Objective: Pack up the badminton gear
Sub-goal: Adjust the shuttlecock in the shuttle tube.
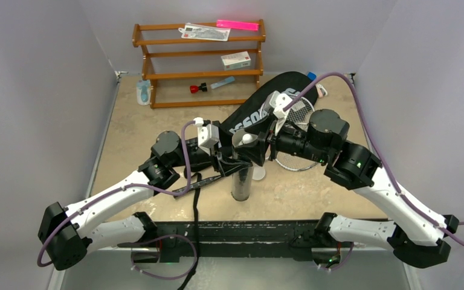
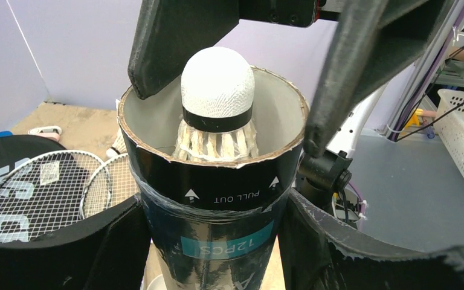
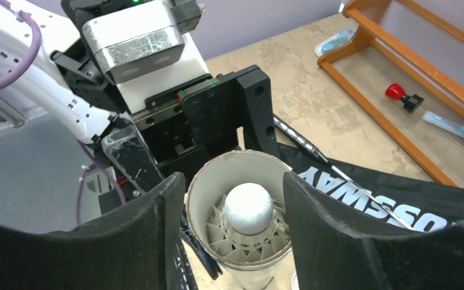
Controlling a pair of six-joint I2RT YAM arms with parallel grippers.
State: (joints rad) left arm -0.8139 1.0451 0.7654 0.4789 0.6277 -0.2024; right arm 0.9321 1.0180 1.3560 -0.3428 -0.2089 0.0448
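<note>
The dark tube (image 2: 211, 199) stands upright near the table's front, and my left gripper (image 2: 214, 226) is shut on its body. A white feather shuttlecock (image 2: 217, 99) sits cork-up in the tube's open mouth (image 3: 208, 181). My right gripper (image 3: 234, 180) hangs open just above the mouth. Its fingers (image 2: 169, 42) straddle the shuttlecock (image 3: 249, 208) without touching it. Behind the tube lies the black CROSSWAY bag (image 1: 266, 109) with two silver-framed rackets (image 1: 299, 112) resting on and beside it (image 2: 36, 193).
A brown wooden rack (image 1: 199, 63) at the back holds a white box (image 1: 235, 60), a pink strip (image 1: 237, 25) and a red-capped item (image 1: 194, 88). A small white round piece (image 1: 258, 174) lies by the tube's base. Grey walls close in both sides.
</note>
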